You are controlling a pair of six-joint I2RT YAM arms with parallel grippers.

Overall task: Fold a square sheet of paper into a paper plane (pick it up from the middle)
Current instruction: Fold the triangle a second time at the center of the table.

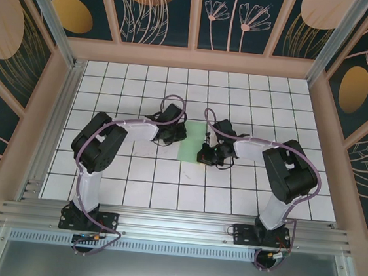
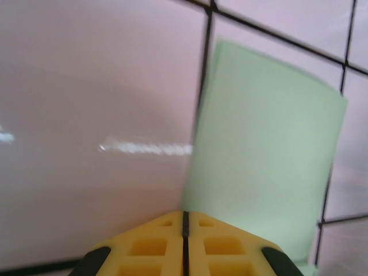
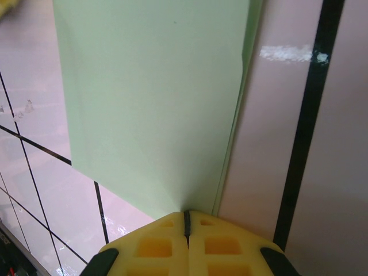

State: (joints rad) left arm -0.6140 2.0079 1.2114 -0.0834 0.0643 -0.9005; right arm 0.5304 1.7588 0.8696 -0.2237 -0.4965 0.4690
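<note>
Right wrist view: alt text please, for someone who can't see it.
Folded light green paper lies flat on a white tiled table, a second layer showing along its right edge. The right gripper has its yellow fingers closed together at the paper's near corner.

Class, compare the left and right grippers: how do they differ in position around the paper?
The left gripper sits at the paper's left edge, farther out; the right gripper sits at its right edge, closer in. Both have yellow fingers closed together.
</note>
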